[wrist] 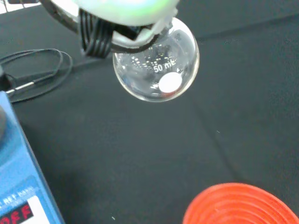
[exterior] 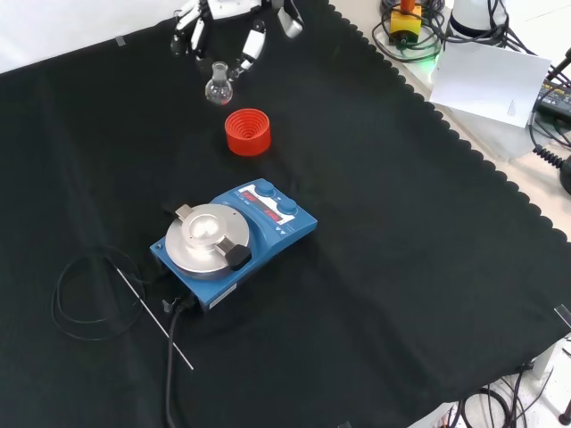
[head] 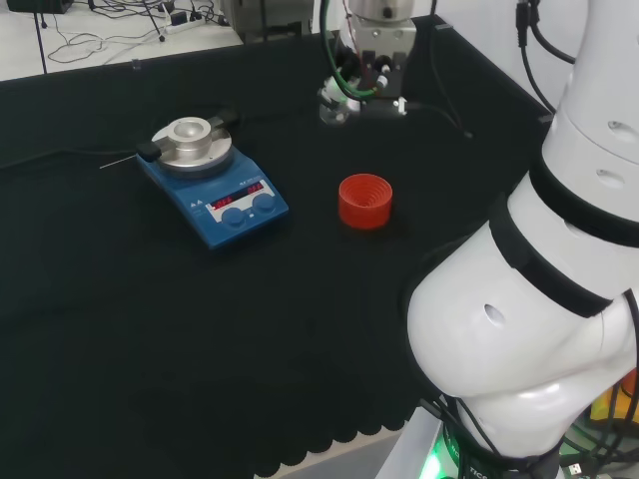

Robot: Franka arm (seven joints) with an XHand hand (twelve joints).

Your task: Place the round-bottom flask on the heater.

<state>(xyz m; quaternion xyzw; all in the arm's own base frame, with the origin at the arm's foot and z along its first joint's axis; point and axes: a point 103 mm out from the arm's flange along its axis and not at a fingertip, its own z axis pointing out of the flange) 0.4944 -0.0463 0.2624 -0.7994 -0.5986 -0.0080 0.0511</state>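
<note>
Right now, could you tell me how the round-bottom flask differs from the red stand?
The round-bottom flask is clear glass; the red stand is opaque and ribbed. The flask is held up by the robot hand; the stand sits on the cloth. Both lie beyond the heater in the front view.

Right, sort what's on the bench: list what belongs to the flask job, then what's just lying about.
Job:
- flask, held above the cloth
- robot hand, fingers round the flask's neck
- heater, top plate bare

Lying about:
- red stand, nothing on it
- black cable, coiled beside the heater
- thin probe, flat on the cloth
</note>
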